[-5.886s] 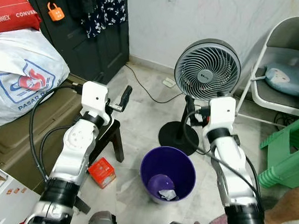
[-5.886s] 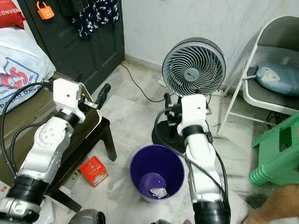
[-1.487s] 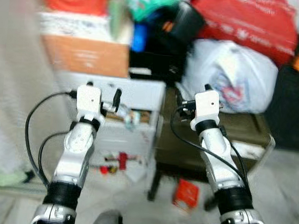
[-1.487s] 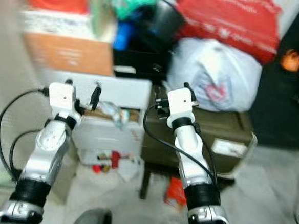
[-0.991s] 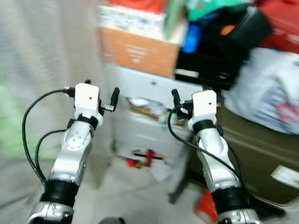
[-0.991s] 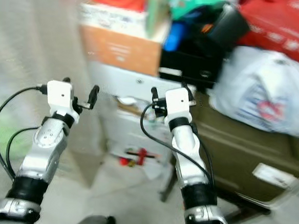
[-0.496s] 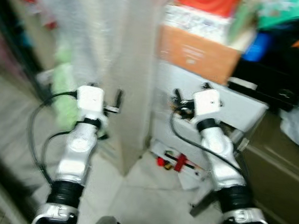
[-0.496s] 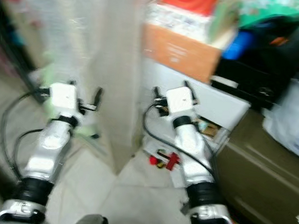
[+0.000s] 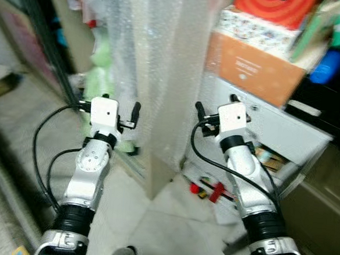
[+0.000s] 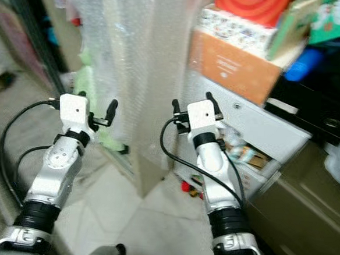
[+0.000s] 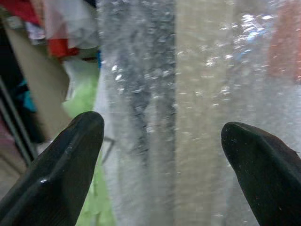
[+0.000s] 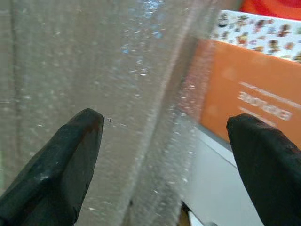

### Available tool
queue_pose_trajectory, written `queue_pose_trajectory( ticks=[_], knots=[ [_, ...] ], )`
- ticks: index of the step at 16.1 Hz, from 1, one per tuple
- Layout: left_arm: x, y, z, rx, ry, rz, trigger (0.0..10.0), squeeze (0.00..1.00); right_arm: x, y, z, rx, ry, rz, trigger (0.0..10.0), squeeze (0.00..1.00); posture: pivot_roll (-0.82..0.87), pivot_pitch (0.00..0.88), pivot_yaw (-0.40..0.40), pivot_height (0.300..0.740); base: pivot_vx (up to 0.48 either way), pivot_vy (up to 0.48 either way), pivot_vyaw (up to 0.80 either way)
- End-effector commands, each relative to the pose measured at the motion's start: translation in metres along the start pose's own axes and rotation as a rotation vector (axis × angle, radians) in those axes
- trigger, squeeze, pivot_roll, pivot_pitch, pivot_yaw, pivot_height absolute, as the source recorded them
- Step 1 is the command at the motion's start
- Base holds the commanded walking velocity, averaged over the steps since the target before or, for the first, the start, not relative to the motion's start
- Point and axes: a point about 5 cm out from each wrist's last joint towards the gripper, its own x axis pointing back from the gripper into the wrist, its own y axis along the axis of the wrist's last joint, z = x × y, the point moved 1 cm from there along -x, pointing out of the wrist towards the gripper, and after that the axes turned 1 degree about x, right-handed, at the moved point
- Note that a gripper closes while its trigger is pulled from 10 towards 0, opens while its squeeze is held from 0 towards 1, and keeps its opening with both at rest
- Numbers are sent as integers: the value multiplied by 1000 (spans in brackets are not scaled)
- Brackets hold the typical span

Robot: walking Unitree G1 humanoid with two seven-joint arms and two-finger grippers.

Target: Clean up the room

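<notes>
1. Search was the step in hand, as I judged it: I had both arms raised in front of the tall panel wrapped in bubble wrap (image 9: 162, 74), and neither gripper carried anything.
2. The left gripper (image 11: 162, 155) had its 2 black fingers spread wide with nothing between them; along its fingers I saw the panel's bubble wrap and, just beside it, something soft and green (image 11: 89, 99).
3. The right gripper (image 12: 164, 165) was spread just as wide and empty; along its fingers I saw the same panel with an orange box (image 12: 254, 103) just beside it.
4. From the head camera, the left gripper hovered on the panel's left side and the right gripper on its right, both near it but apart from it.
5. To the panel's right stood a white drawer unit (image 9: 287, 127) with a red item (image 9: 215, 192) lying on the floor at its foot, near the panel's base.
6. That red item looked to me like the likeliest thing to tidy, though the frame was too blurred to tell what it was.
7. My next move, I reckoned, called for turning further left with both arms still raised.
</notes>
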Motion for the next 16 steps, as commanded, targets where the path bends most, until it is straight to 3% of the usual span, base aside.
queue_pose_trajectory(
  ticks=[1, 7, 10, 13, 16],
  knots=[
    [-2, 2, 3, -15, 10, 0, 10000, 0, -1, 2, 2, -3, 7, -12, 10000, 0, -5, 0, -16, 740, 0, 0, 800],
    [5, 2, 5, -31, 21, 36, 10000, 0, 6, 6, -8, 21, -8, -30, 10000, 0, -5, 0, -15, 740, 0, 0, 800],
    [14, -2, 7, -42, 26, 50, 10000, 0, 16, 3, -14, 26, -14, -10, 10000, 0, 0, 0, -17, 740, 0, 0, 800],
    [27, -5, 22, -48, 76, 85, 10000, 0, 36, 1, -24, 10, -23, 21, 10000, 0, 4, 0, -15, 740, 0, 0, 800],
    [26, -7, 20, -47, 68, 89, 10000, 0, 40, -2, -24, 5, -22, 39, 10000, 0, -1, 0, -12, 740, 0, 0, 800]
  ],
)
